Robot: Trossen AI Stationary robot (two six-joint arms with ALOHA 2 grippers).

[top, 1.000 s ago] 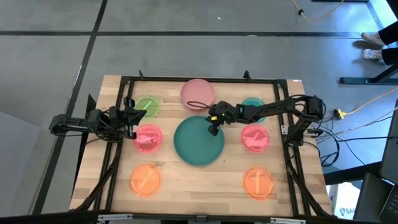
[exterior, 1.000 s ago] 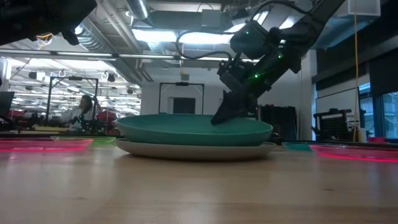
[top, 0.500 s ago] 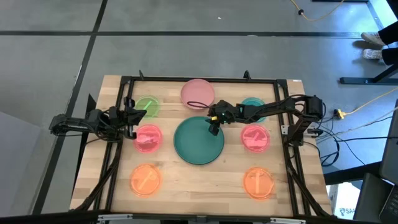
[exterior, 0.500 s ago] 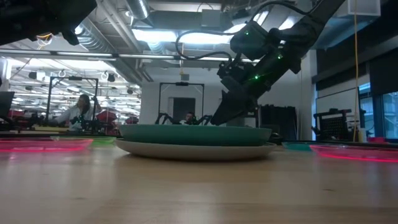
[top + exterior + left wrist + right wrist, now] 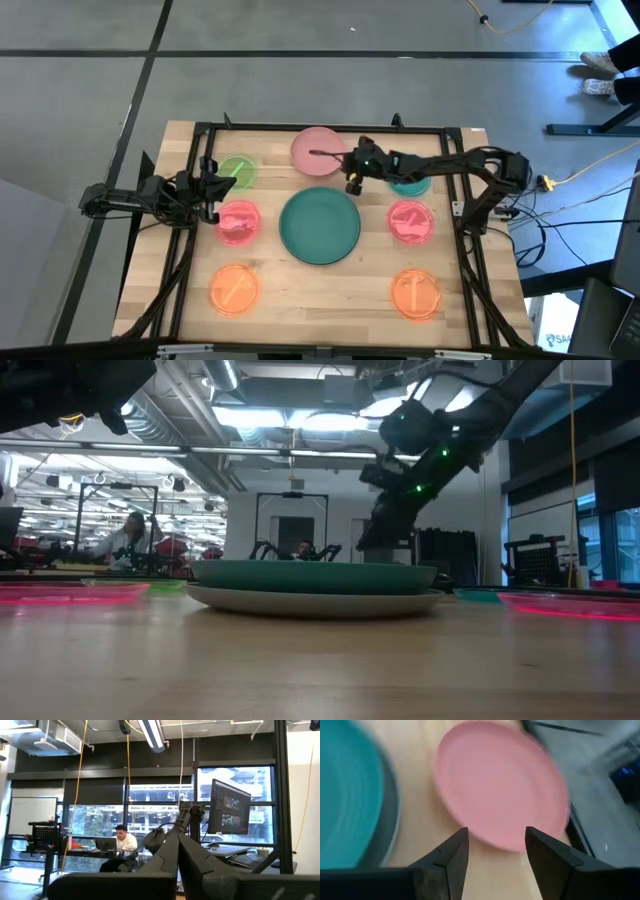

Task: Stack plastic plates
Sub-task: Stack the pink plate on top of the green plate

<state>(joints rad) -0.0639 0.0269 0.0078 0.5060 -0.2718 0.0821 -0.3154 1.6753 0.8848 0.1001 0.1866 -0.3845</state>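
The right end effector (image 5: 352, 183) hangs above the counter (image 5: 320, 285) between the teal plate (image 5: 320, 225) and the pink plate (image 5: 316, 148), just off the teal plate's far rim. Its fingers (image 5: 449, 857) stand apart with nothing between them — the wrist view looks past them onto the pink plate's near edge. In the low view it is raised clear of the plates.

The teal plate lies at mid-counter on top of a grey plate (image 5: 315, 601), the two stacked. The pink plate lies at the far edge, centre.

Small plates lie around them, each apart from the rest:
- green (image 5: 237, 170), far left
- pink-red (image 5: 238, 222), left of the stack
- orange (image 5: 234, 288), near left
- teal-blue (image 5: 411, 182), far right, partly under the right arm
- pink-red (image 5: 410, 221), right of the stack
- orange (image 5: 415, 293), near right

The left end effector (image 5: 215, 188) waits at the left side between the green and left pink-red plates — it is shut.
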